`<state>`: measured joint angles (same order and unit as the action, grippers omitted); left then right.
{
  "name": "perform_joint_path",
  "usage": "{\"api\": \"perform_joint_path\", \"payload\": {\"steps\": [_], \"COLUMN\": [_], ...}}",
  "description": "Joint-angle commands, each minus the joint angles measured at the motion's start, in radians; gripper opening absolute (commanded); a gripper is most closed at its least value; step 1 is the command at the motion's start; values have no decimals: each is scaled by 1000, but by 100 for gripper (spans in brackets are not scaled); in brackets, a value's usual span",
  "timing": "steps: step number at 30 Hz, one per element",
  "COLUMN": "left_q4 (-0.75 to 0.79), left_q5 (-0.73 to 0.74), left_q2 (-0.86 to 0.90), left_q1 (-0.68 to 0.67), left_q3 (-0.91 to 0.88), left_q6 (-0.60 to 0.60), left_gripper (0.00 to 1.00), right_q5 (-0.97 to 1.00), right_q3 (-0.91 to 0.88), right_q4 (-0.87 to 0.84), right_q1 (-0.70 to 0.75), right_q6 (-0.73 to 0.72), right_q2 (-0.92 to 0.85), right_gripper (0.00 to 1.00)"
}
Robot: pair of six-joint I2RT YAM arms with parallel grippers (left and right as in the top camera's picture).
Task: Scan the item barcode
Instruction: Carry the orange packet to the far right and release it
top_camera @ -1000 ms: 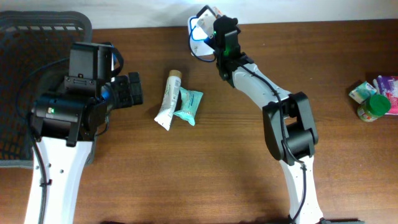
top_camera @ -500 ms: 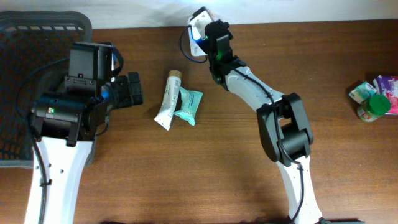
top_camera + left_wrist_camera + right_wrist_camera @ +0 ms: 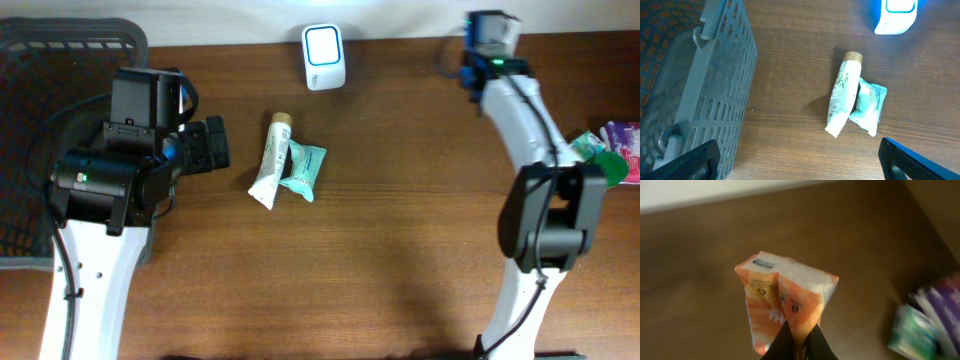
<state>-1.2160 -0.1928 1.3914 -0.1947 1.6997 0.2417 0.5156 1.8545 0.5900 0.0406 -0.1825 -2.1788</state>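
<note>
My right gripper [image 3: 800, 345] is shut on the lower edge of an orange and white soft packet [image 3: 782, 295], which stands up from the jaws above the brown table. From overhead the right gripper [image 3: 487, 42] is at the back of the table, well right of the white scanner [image 3: 325, 44] with its blue-lit face; the packet shows as a pale blur at its tip there. My left gripper [image 3: 801, 162] hangs open over bare wood, empty, beside the basket. The scanner [image 3: 896, 15] shows at the top of the left wrist view.
A white tube [image 3: 269, 160] and a teal packet [image 3: 303, 171] lie side by side mid-table. A dark mesh basket [image 3: 60, 45] fills the left. At the right edge sit a green-lidded jar [image 3: 601, 172], a purple packet [image 3: 623, 135] and a teal packet [image 3: 912, 327].
The right arm has swung from over the scanner far to the right along the back of the table, carrying the packet. The left arm has stayed still.
</note>
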Motion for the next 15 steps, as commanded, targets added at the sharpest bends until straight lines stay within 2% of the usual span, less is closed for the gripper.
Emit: {"api": "perform_joint_path", "payload": {"steps": [1,12,15], "left_q4": [-2,-2,-2], "left_q5": [-14,-14,-14], "left_q2": [0,0,0], "left_q1": [3,3,3], "left_q3": [1,1,1], "left_q6": [-15,-15,-15], "left_gripper": [99,99,99], "right_q5": [-39,-71,-71], "right_q3": [-2,-4,-4], "right_q4": [64,90,95], "right_q1": [94,283,292], "right_q6": [-111,-111,-111], "right_q2": [-20,-58,-58], "right_gripper": [4,4,13]}}
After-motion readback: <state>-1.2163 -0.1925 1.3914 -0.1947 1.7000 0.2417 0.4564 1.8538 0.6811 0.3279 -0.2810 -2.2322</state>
